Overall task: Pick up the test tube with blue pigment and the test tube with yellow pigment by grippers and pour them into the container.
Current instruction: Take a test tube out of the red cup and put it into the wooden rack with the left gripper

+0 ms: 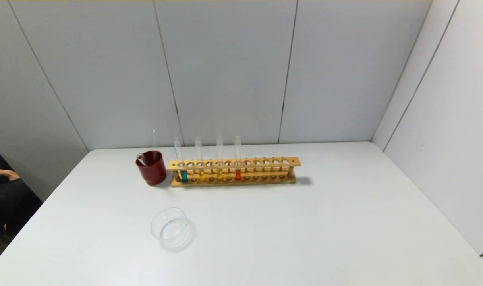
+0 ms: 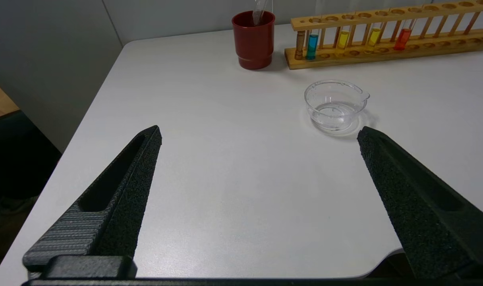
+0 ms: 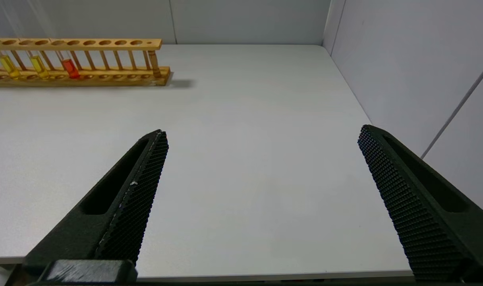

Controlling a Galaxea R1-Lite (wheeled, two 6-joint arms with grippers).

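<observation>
Claws: left claw (image 2: 259,133) & right claw (image 3: 261,133) both spread wide, empty, over white worktop (image 1: 305,230); slim blue-liquid glass tube (image 2: 312,45), light-yellow-liquid glass tube (image 2: 342,39) upright in wooden rack (image 2: 384,55), well apart from both; shallow clear glass dish (image 2: 335,105) just beyond left claw.

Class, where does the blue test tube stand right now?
The blue test tube stands upright at the wooden rack's left end, beside the red cup.

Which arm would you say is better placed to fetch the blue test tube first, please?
Probably the left. The test tube with blue pigment stands at the rack's left end, and the open left gripper faces it. The open right gripper faces bare table.
</observation>
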